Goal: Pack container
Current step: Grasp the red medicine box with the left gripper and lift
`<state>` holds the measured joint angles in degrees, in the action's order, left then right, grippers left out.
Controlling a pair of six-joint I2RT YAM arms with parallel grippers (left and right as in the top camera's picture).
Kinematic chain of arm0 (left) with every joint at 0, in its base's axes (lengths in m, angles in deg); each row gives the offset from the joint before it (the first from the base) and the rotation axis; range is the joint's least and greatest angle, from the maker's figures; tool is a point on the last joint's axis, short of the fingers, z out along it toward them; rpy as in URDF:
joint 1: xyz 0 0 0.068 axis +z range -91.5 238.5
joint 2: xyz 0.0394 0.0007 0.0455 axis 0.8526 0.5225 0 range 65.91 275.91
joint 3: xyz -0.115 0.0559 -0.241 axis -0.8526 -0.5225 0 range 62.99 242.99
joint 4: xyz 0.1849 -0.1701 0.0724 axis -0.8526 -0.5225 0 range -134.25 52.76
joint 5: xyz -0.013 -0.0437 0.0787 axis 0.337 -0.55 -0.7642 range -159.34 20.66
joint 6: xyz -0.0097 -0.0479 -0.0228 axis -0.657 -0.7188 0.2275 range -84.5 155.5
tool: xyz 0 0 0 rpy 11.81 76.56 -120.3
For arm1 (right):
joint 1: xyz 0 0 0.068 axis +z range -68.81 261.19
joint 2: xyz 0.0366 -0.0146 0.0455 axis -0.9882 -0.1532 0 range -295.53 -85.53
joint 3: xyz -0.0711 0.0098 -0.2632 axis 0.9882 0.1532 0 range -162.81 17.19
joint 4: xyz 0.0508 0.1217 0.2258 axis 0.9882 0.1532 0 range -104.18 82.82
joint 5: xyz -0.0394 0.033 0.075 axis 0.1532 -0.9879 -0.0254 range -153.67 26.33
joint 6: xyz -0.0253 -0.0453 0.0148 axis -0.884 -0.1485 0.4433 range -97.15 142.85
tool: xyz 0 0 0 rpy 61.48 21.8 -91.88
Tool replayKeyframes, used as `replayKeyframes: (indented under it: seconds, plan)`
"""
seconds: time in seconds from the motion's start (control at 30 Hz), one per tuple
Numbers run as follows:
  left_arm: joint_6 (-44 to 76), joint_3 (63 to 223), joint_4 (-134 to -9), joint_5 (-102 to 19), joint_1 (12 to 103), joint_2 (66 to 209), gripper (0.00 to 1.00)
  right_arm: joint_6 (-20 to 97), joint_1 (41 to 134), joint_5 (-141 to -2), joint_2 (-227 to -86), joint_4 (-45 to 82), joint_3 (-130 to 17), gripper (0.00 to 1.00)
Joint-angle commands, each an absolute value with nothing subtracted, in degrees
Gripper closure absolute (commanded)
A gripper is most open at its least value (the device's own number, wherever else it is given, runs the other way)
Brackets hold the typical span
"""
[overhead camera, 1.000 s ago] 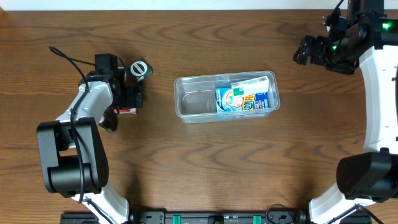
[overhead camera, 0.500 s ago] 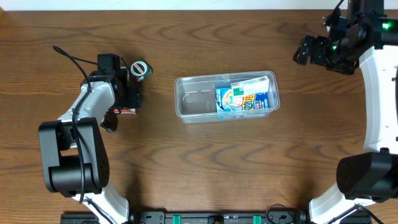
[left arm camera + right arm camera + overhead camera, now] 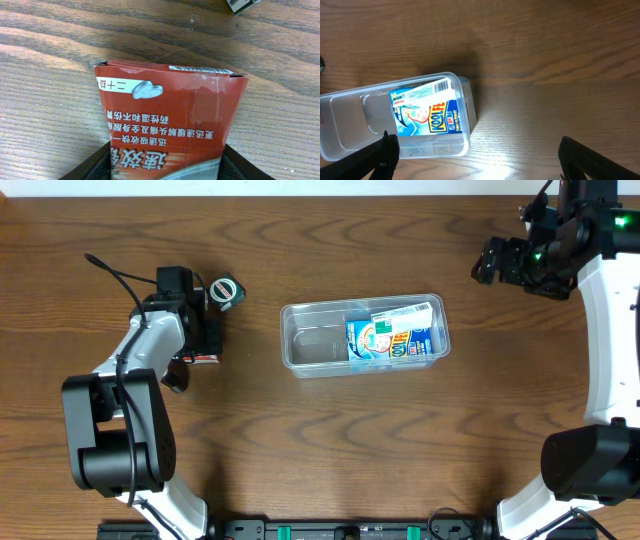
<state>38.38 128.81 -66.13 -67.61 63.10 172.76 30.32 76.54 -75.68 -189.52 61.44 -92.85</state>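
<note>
The clear plastic container (image 3: 297,348) lies mid-table with a blue-and-white packet (image 3: 385,340) and a white box (image 3: 402,317) in its right half. Left of it, my left gripper (image 3: 210,340) points down at the table over a red box (image 3: 203,359). The left wrist view shows that red box (image 3: 170,115), printed with white characters, between the black fingers (image 3: 95,167), which press on both its sides. My right gripper (image 3: 492,262) hangs open at the far right. In its own view the container (image 3: 350,107) lies below and to the left of the open right gripper (image 3: 477,160).
A small round green-and-white item (image 3: 226,291) lies just beyond the left gripper; a corner of a small object (image 3: 242,4) shows at the top of the left wrist view. Brown wooden table (image 3: 330,440) all round. A black cable (image 3: 110,272) trails from the left arm.
The left gripper's jaws have closed in on the red box and the arm has shifted slightly. The right arm and the container have not moved.
</note>
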Motion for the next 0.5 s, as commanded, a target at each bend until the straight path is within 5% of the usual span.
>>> replayKeyframes:
  seconds: [0.0, 0.2, 0.47]
  plan:
    - [38.29, 127.59, -66.37, -66.82, 62.93, 173.42, 0.37, 31.13, 76.74, -75.92, -189.36, 61.48, -93.53, 0.01]
    - [38.29, 127.59, -65.39, -66.82, 62.93, 173.42, 0.18, 31.15, 76.74, -75.92, -189.36, 61.48, -93.53, 0.01]
    - [38.29, 127.59, -64.99, -66.82, 62.9, 173.53, 0.18, 31.15, 77.02, -75.95, -189.36, 61.48, -93.53, 0.01]
